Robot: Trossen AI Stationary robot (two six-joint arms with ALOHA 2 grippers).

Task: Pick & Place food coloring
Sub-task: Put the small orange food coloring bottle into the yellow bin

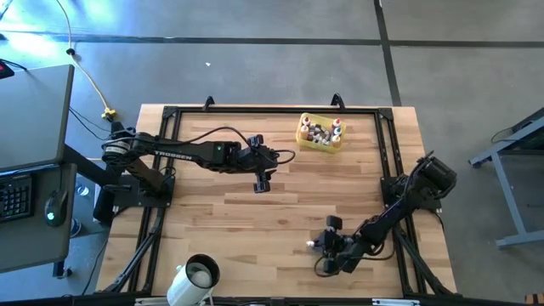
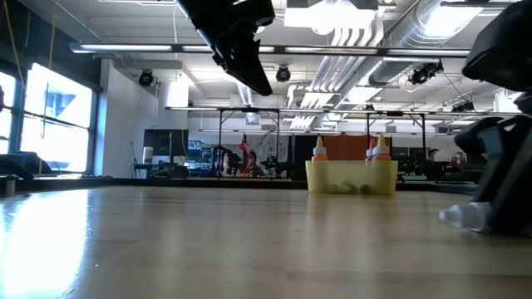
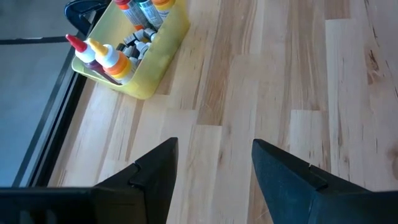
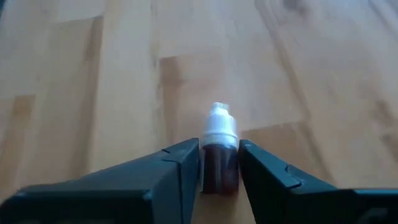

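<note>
My right pincer [image 4: 219,163] clenches a dark white-capped vial [image 4: 220,155] near the worktop's front edge, with carrying to the translucent yellow tray [image 1: 323,143] left.

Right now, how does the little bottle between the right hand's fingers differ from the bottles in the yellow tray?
The dark bottle lies flat and alone on the table near the front, with the right hand around it. The bottles in the yellow tray are crowded together near the back edge, some upright, with orange tips. All are small capped bottles.
</note>
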